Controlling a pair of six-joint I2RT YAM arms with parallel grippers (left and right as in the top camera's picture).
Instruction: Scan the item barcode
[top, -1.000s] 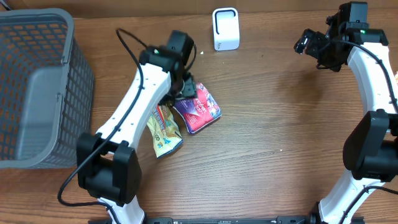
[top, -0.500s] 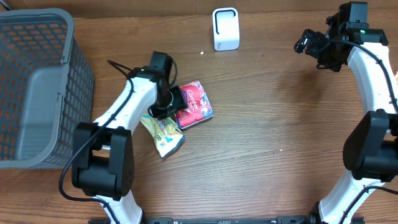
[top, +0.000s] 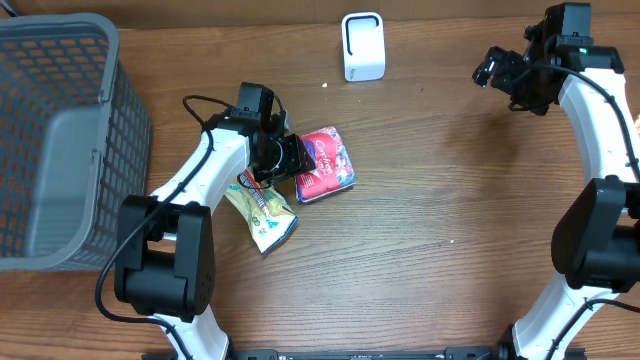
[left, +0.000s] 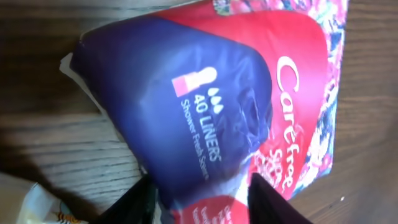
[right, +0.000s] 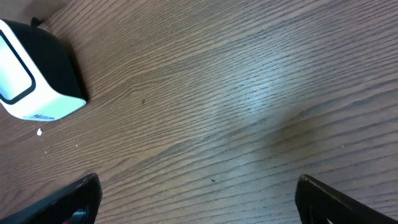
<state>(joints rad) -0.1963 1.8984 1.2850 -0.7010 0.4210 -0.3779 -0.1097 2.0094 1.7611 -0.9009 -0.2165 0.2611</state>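
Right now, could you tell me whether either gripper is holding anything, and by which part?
The left gripper straddles the liner pack at its purple end, fingers against both sides; a firm grip cannot be told. The right gripper is open and empty.

The left arm bends inward, left tool (top: 296, 160) low and perhaps pinching; the right tool (top: 488, 68) hovers, fingers spread wide.

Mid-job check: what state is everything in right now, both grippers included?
red liner pack: flat on table, printed front up, no barcode visible.
yellow snack pouch: lying on table beside the pack.
scanner: upright near table's far edge, nothing in front.
basket: upright, nothing visible inside.
left gripper: straddling the pack's end, grip unconfirmed.
right gripper: open, empty, above bare table.
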